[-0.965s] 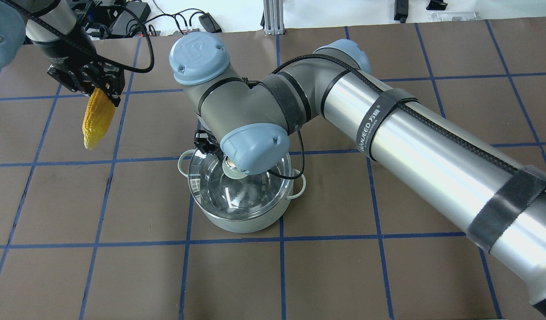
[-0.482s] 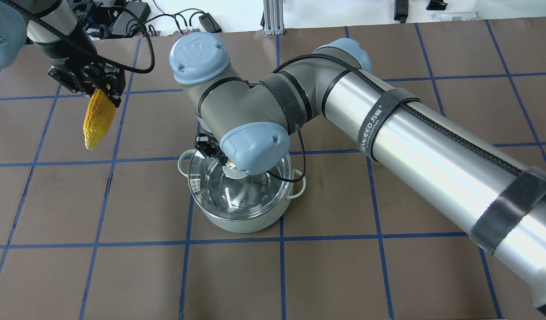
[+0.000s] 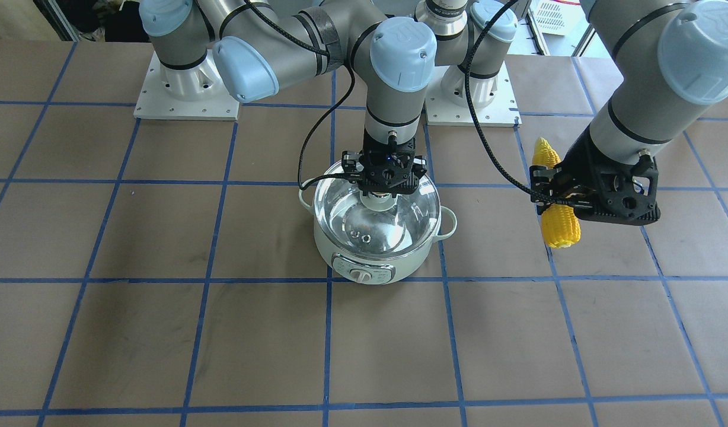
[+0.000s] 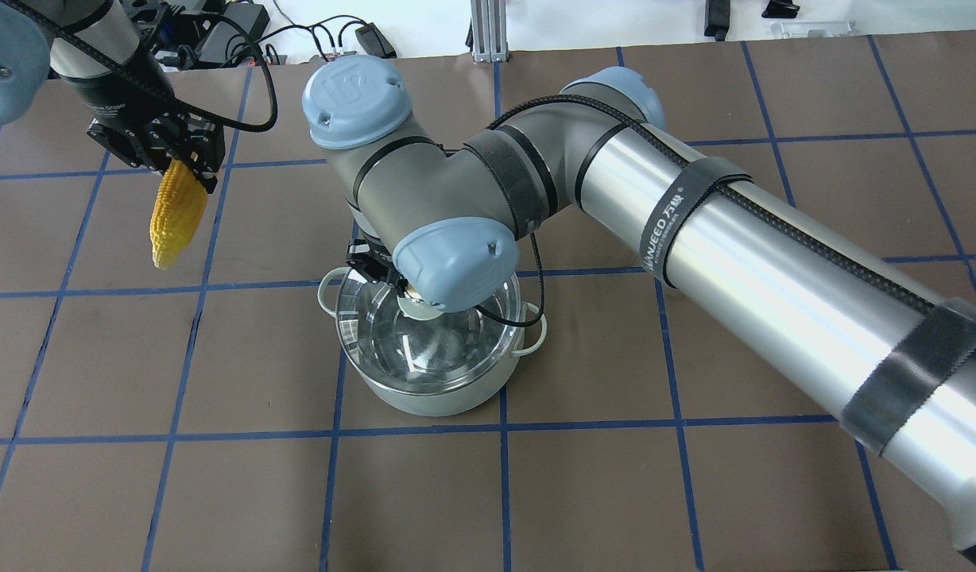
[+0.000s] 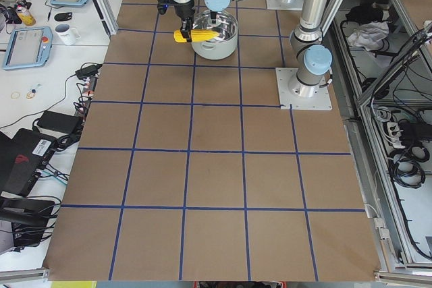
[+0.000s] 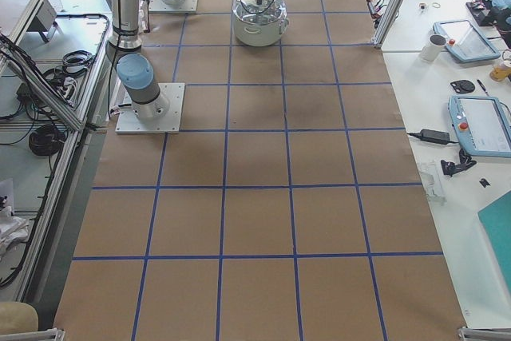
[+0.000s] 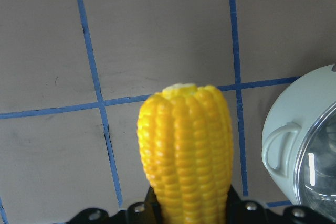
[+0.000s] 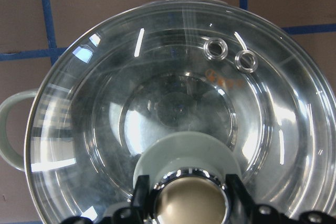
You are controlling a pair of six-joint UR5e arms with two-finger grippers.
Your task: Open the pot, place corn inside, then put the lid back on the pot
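Observation:
The mint-green pot (image 3: 364, 274) stands mid-table with the clear glass lid (image 3: 399, 228) on it. My right gripper (image 3: 383, 191) points straight down over the lid. Its fingers (image 8: 140, 195) are closing on either side of the knob (image 8: 191, 203) in the right wrist view. My left gripper (image 3: 568, 198) is shut on the yellow corn (image 3: 558, 228) and holds it in the air, well to the left of the pot in the overhead view. There the corn (image 4: 176, 222) is held roughly level. The left wrist view shows the corn (image 7: 184, 150) and the pot's handle (image 7: 278, 148).
The table is brown paper with a blue tape grid (image 3: 328, 332). The right arm's long forearm (image 4: 758, 262) crosses above the table's right half. Two arm base plates (image 3: 186, 95) sit at the robot's side. Cables and devices (image 4: 218, 40) lie past the far edge.
The right wrist has shifted very slightly over the pot. The left gripper with the corn has stayed in place. The lid stays on the pot.

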